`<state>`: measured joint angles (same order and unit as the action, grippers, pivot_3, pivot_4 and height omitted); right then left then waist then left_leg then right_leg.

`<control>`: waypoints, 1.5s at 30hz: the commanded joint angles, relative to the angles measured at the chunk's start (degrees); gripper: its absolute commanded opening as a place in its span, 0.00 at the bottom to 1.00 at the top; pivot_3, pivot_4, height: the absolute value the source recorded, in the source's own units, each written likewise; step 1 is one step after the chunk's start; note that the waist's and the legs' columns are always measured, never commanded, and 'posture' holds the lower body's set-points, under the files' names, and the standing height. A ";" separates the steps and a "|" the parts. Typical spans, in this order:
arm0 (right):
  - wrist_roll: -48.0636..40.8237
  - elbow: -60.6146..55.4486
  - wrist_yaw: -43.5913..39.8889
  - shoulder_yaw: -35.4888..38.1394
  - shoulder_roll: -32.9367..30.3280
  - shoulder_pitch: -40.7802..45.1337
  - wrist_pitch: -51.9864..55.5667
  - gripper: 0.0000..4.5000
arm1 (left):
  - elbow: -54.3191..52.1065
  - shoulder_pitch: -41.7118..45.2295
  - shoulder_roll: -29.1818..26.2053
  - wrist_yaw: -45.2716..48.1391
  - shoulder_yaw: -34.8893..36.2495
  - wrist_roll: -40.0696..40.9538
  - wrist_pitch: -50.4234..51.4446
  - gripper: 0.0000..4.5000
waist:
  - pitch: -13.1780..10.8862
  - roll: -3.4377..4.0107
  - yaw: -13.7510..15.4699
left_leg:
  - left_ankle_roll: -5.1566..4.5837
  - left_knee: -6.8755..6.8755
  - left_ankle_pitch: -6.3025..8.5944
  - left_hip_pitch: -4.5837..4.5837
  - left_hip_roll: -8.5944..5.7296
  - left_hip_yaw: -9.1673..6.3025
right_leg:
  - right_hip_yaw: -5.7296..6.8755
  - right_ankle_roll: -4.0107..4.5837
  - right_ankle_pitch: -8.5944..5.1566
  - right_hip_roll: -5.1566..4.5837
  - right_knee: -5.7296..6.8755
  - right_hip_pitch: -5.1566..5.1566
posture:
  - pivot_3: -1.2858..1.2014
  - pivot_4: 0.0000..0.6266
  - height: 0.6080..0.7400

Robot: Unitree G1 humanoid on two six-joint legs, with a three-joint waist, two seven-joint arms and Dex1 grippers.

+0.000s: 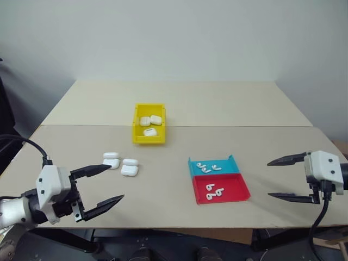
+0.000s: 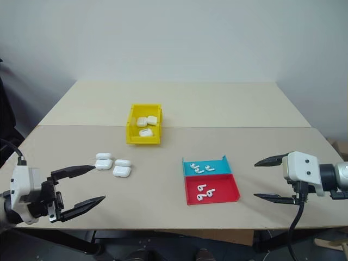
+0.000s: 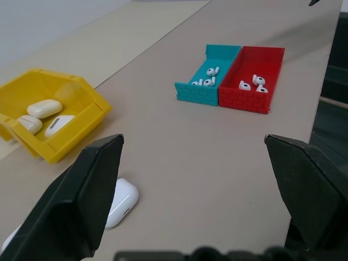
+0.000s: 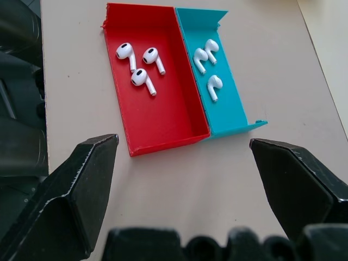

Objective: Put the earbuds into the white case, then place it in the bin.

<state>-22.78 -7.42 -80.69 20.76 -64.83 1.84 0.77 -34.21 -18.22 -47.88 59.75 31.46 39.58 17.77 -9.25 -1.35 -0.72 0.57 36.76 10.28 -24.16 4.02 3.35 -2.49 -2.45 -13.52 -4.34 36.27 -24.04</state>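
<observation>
Six tiny white earbuds (image 4: 144,79) are being kept in two adjoining shallow trays, three in each. White cases (image 1: 129,170), lids open, are lying clustered on the table. Three more are lying inside the yellow bin (image 1: 136,126).

Beige tabletop (image 1: 179,103) with a seam, plain white wall (image 1: 174,38)

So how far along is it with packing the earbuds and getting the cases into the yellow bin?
Done: three white cases already lie in the yellow bin.
In hand: nothing; the left gripper and right gripper are both open and empty.
Left: two cases sit on the table, with three earbuds in the teal tray and three in the red tray.
</observation>
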 commanded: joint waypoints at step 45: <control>-1.95 -5.57 4.58 -1.69 -0.37 -0.40 12.79 0.99 | 46.25 75.60 -9.98 -58.00 -42.51 15.12 74.73 1.00 | -0.19 -0.32 0.10 | 0.00 0.04 -0.01 -0.05 -0.14 -0.22 | 0.01 -0.28 0.12 0.03 0.49 -0.11 | 0.52 0.24 1.00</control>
<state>-23.79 -12.38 -76.07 18.23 -64.79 0.81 12.90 9.80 55.01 -57.76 4.61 -11.13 52.25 92.31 -9.44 -1.67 -0.62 0.57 36.80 10.27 -24.22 3.88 3.13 -2.48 -2.74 -13.39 -4.31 36.76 -24.15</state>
